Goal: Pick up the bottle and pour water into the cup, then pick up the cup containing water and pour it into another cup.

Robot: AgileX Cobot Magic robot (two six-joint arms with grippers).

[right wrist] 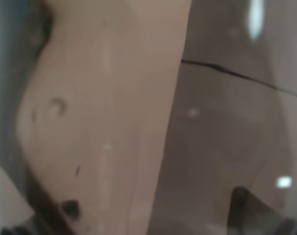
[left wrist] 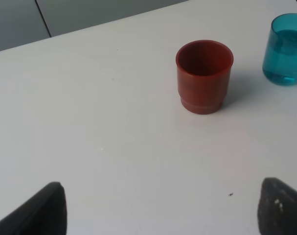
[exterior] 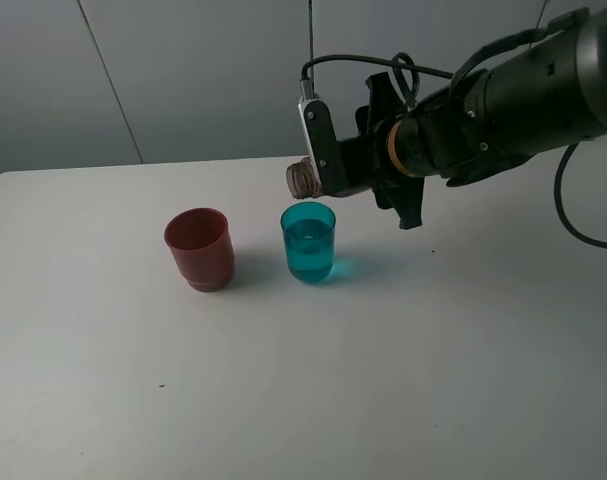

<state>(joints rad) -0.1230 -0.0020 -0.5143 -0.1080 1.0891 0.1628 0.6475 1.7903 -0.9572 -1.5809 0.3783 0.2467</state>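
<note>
While right fingers (exterior: 318,140) clamp bottle (exterior: 302,178) tipped sideways above teal cup (exterior: 308,241), left fingers (left wrist: 40,210) gape wide, empty.

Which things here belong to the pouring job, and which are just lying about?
Job: bottle, tipped in the right gripper; teal cup, holding water; red cup.
Lying about: only the white table.

A: Rt wrist cam, what's in it?
B: Just the bottle (right wrist: 138,122), v. close, fills the view. Smoky brown, see-through, all blurred.
A: Any detail?
B: Paler tan band beside a darker grey-brown area, thin dark line (right wrist: 226,72) across the darker part, few bright glints (right wrist: 284,182). Dark blobs (right wrist: 70,209) at the edge, can't tell what.
</note>
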